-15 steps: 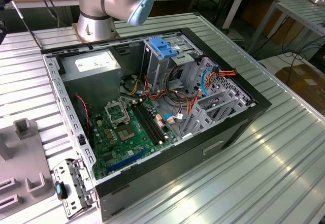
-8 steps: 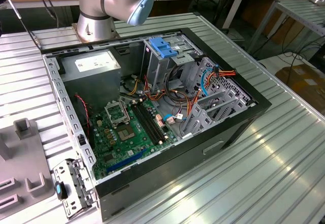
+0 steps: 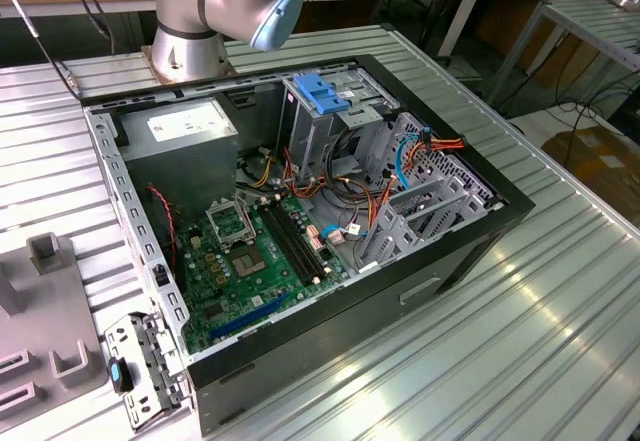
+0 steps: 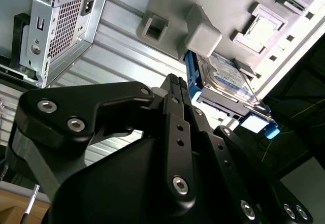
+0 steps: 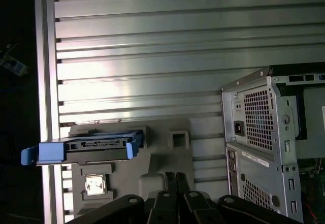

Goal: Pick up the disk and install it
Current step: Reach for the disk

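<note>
While the ribbed metal bench [image 3: 540, 341] carried everything, the biggest thing on it was the open case [image 3: 470, 251], lying on its side with the inside facing up. Behind the case, the arm [image 3: 220, 1] rose from its base on the bench. Inside the case, a grey power box [image 3: 185, 126] sat at the corner nearest the arm's base, a green board [image 3: 250, 251] covered the floor, and a metal cage [image 3: 320, 96] with a blue handle stood upright beside a tangle of cables.

On the bench at the exterior view's left lay a grey holder [image 3: 50, 311], apart from the case, and just beside it was a small metal bracket [image 3: 140, 366] with a blue clip. In both wrist views the holder [image 5: 152, 168] lay near the vented rear of the case [image 5: 259, 127].

In both wrist views the black claw [image 4: 175, 82] hung over the holder [image 4: 228, 10], its fingers pressed together with nothing between them.

Resting on the holder was the disk [image 5: 96, 145], blue rails along its edges. In the second wrist view the disk [image 4: 226, 76] showed its labelled face and lay just past the claw's tips, not touching them. A small shiny square part [image 5: 95, 185] sat in a recess of the holder next to the disk.
</note>
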Tool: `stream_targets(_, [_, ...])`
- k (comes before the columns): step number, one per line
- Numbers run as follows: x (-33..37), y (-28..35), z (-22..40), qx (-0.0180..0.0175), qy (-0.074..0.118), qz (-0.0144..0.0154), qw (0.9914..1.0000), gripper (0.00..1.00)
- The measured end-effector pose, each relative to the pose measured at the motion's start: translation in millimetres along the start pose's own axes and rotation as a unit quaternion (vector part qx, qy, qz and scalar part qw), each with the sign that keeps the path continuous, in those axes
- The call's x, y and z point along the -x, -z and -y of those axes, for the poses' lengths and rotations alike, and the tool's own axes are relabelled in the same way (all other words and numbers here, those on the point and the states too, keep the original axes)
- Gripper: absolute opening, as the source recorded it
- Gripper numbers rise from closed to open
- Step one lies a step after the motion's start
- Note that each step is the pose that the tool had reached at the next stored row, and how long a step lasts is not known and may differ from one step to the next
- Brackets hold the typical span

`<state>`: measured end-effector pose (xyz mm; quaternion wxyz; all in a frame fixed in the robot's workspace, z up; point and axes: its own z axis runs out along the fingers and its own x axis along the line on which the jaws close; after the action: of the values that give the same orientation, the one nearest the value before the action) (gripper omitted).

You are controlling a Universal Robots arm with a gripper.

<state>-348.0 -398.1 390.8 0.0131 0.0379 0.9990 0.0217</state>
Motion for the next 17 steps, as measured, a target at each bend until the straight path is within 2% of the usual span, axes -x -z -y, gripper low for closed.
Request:
stream_targets(7, [-7.0, 0.1, 0.5, 0.0, 0.0, 0.0, 1.0, 0.15])
stream_targets(17, [-21.3, -0.2, -1.4, 0.0, 0.0, 0.0, 1.0, 0.15])
